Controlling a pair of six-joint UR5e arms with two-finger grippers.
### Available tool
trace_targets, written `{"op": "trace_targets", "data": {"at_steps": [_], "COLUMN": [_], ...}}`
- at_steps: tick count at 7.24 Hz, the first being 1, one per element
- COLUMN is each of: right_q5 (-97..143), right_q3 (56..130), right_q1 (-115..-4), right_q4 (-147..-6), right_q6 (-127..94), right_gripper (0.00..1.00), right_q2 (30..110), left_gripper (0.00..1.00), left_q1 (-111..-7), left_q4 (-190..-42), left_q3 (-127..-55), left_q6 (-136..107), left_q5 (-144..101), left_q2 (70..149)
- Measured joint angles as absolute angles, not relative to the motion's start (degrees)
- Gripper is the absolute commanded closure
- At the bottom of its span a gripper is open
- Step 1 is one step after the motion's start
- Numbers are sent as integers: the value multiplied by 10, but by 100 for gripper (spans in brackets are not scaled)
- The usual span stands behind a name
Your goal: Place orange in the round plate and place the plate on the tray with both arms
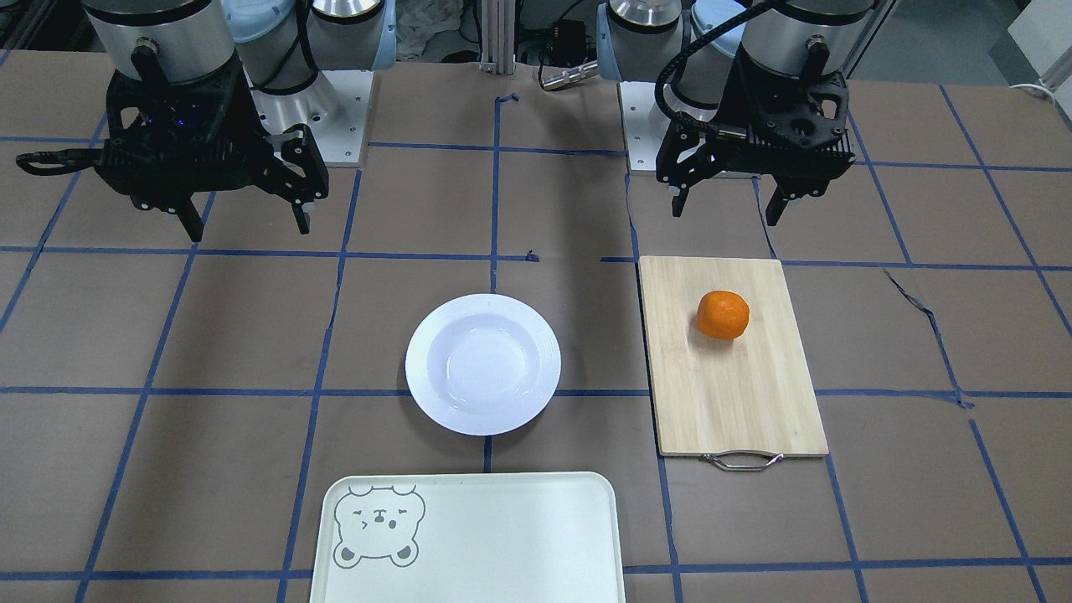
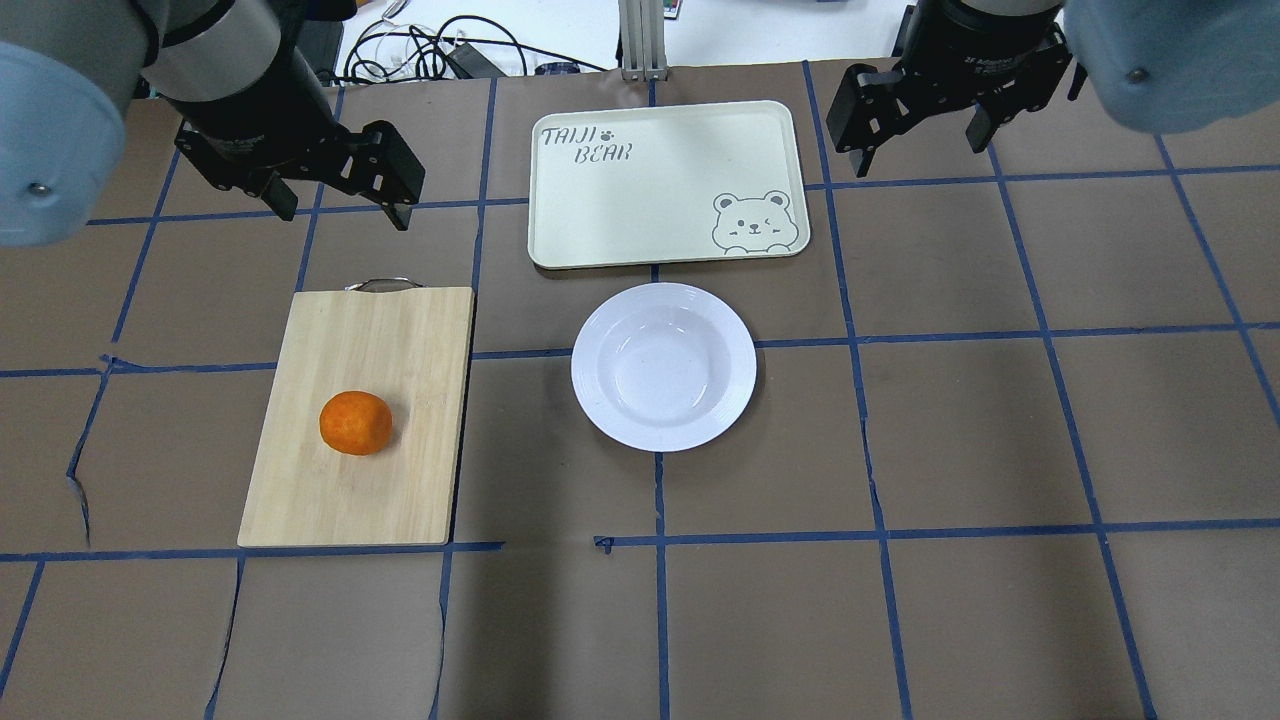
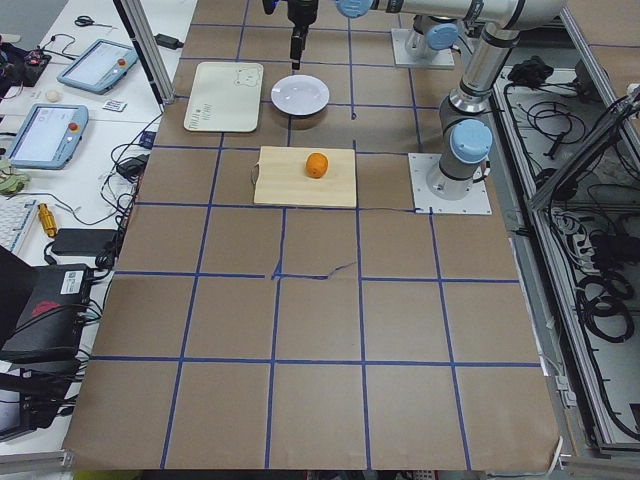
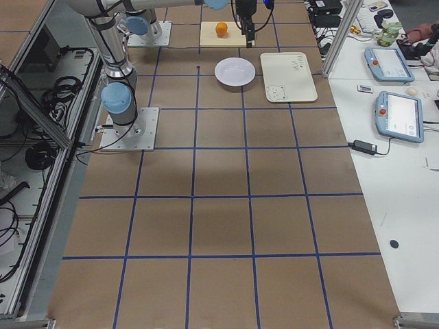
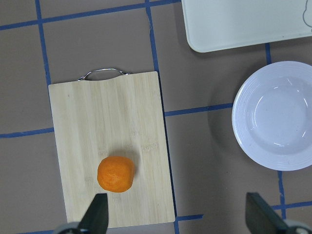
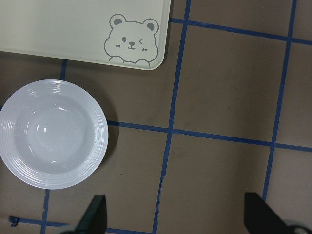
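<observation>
Pickup of the orange (image 2: 355, 423) is the step in hand, I judge. It sits on the board (image 2: 400, 330), and the plate (image 2: 585, 366) lies empty just beside the tray (image 2: 650, 200). The left gripper (image 2: 343, 212) hangs high over the board, fingers wide apart and empty, well clear of the orange. The right gripper (image 2: 925, 150), likewise spread and empty, hangs high beside the plate. Next, the left gripper must centre over the orange, descend and close.
</observation>
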State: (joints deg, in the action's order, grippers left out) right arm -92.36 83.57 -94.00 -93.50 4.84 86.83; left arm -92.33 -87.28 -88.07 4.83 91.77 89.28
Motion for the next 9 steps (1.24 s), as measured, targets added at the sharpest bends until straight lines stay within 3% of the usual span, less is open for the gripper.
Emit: {"op": "trace_targets", "data": {"at_steps": [9], "right_q5": [-903], "right_q3": [837], "right_q1": [-918], "right_q4": [-933], "right_q6": [49], "right_gripper": [0], "right_q2": [876], "left_gripper": [0], "left_q1": [-922], "left_q4": [-874], "left_q3": [-882], "left_q6": [48], "left_q5": [919], "left_q2": [892]}}
